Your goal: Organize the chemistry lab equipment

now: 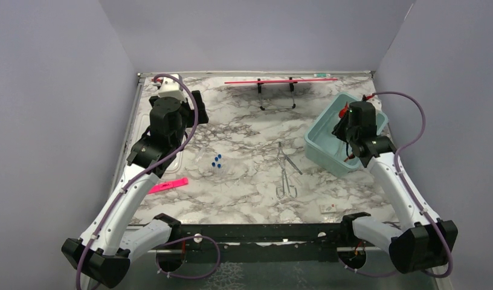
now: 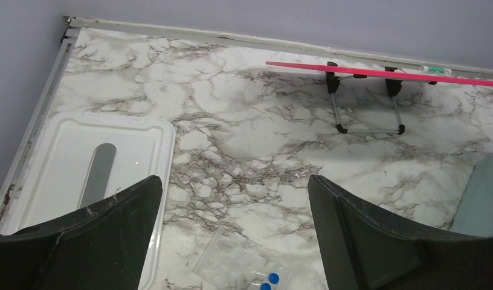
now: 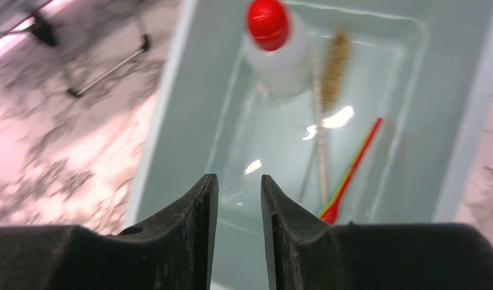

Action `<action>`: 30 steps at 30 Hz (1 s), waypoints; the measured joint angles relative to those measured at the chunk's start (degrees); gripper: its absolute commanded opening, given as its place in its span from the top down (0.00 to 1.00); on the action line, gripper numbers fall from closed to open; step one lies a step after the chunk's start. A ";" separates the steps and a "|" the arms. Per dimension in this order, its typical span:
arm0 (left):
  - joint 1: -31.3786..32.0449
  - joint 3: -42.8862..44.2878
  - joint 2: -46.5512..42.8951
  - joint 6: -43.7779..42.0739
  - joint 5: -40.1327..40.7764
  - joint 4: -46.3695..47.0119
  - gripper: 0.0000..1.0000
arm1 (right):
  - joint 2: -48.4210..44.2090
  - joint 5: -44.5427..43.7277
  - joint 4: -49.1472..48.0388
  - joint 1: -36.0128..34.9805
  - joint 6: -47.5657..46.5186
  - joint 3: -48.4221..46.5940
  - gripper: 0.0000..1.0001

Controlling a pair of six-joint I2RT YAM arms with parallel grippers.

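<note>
The teal bin [image 3: 171, 121] holds the squeeze bottle with its red nozzle [image 3: 268, 24], the tan bristly brush [image 3: 335, 66], a thin rod [image 3: 320, 139] and a red tool with a green edge [image 3: 353, 169]. My right gripper [image 3: 239, 178] hangs over this bin [image 1: 328, 148], its jaws a narrow gap apart with nothing between them. The blue-capped tubes [image 1: 217, 162] lie in a clear bag mid-table. Metal forceps [image 1: 286, 175] lie right of them. My left gripper [image 2: 232, 181] is wide open and empty, raised above the table behind the tubes [image 2: 269, 280].
A white tray [image 2: 99, 151] lies along the left table edge under the left arm [image 1: 168, 115]. The flat pink strip [image 1: 168, 185] rests near the front left. The long red rod on its black stand [image 1: 280, 80] runs along the back wall. A small card [image 1: 328, 207] lies front right.
</note>
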State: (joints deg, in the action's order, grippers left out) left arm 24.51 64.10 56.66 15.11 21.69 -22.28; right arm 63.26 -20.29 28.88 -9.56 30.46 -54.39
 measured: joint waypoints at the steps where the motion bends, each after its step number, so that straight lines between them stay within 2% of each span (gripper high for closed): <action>1: 0.00 -0.07 0.00 0.02 0.00 0.04 0.06 | -0.76 2.25 -0.39 -0.28 -0.74 0.00 0.61; 8: 0.00 -0.42 0.00 0.04 -0.02 0.37 0.06 | -6.10 21.70 -8.26 -5.11 -5.92 2.71 0.55; 13: 0.00 -0.98 0.00 0.04 -0.02 0.35 0.06 | -5.46 29.33 -11.80 -11.17 -9.92 4.31 0.52; 21: 0.00 -1.01 -0.04 0.04 -0.02 0.37 0.06 | 1.40 26.60 -10.64 -23.30 -16.09 4.57 0.50; 30: 0.00 -1.01 -0.04 0.04 -0.02 0.35 0.06 | 12.92 16.00 -6.23 -27.87 -16.35 5.11 0.52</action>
State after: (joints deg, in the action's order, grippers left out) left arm 24.51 63.09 56.62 15.16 21.67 -21.93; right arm 76.18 -4.29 22.65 -37.43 14.11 -49.28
